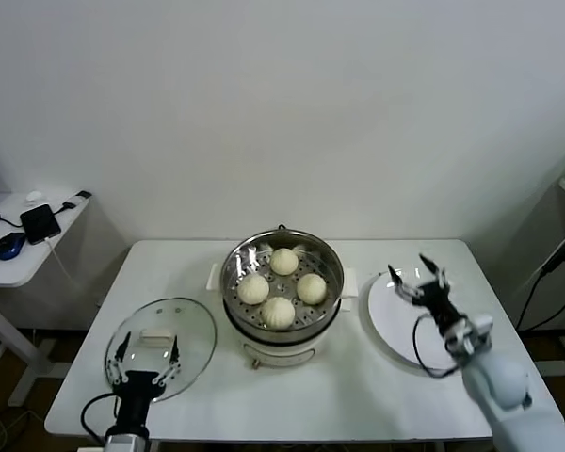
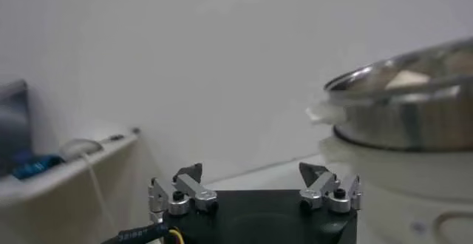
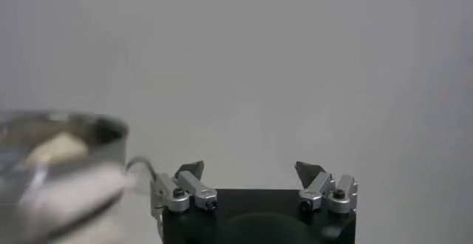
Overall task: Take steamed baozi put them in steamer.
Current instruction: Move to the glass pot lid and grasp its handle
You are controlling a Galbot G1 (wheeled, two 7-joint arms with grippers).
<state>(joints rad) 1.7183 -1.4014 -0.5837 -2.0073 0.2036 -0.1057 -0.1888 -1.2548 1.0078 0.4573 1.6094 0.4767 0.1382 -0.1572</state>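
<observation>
The steel steamer [image 1: 234, 268] stands at the middle of the white table and holds several cream-white baozi [image 1: 278, 311] on its perforated tray. My right gripper [image 1: 418, 279] is open and empty above the white plate [image 1: 386, 325], right of the steamer. My left gripper [image 1: 143, 361] is open and empty over the glass lid [image 1: 193, 330], left of the steamer. The steamer's rim shows in the left wrist view [image 2: 403, 112] beyond the open left gripper [image 2: 251, 173]. It also shows in the right wrist view [image 3: 59, 149], beside the open right gripper [image 3: 250, 171].
The flat white plate lies bare at the table's right. The round glass lid lies at the front left. A side table [image 1: 19, 268] with a mouse and a black device stands to the far left. A white wall is behind.
</observation>
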